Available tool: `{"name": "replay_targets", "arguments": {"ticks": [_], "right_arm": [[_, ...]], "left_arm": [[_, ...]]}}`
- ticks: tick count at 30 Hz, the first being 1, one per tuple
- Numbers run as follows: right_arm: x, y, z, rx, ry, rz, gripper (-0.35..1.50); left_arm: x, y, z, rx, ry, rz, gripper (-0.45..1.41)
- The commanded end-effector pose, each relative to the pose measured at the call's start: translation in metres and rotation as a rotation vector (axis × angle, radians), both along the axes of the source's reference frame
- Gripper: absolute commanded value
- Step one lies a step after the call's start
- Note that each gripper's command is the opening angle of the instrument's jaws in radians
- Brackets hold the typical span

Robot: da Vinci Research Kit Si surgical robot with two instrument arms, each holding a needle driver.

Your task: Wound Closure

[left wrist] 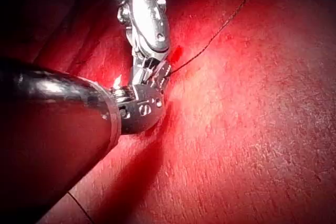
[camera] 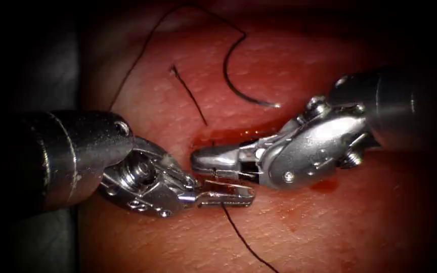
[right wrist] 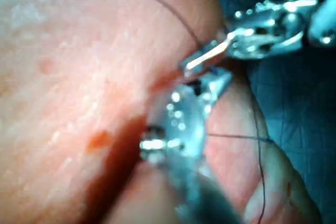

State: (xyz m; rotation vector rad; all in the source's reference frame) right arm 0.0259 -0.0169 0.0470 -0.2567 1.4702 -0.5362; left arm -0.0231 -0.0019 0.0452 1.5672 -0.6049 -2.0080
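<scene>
Dark thread clamped by left tool; right tool jaws closed, contents unclear. Needle lay loose on tissue. Cut unclosed.

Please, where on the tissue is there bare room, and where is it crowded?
Bare tissue lies below the right end effector, right of the lower thread. It is crowded at the centre: both tools meet at the cut; the left end effector holds thread. The needle lies free above.
</scene>
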Motion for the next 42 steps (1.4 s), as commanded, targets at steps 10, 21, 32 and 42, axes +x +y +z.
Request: {"name": "replay_targets", "arguments": {"ticks": [10, 21, 32, 42], "right_arm": [[0.0000, 0.0001, 0.0013, 0.034, -0.076, 0.065, -0.35], [-0.0003, 0.0021, 0.0027, 0.311, -0.249, 0.278, -0.35], [0.0002, 0.0050, 0.0052, 0.351, -0.426, 0.334, -0.35], [0.0010, 0.0053, 0.0070, 0.349, -0.473, 0.340, -0.35]], "left_arm": [[-0.0004, -0.0002, 0.0008, 0.030, 0.023, -0.057, 0.81], [-0.0006, -0.0013, -0.0003, 0.027, -0.023, -0.199, 1.14], [-0.0019, -0.0030, -0.0005, -0.022, -0.027, -0.337, 1.14], [-0.0039, -0.0037, -0.0028, -0.033, -0.005, -0.427, 1.09]]}}
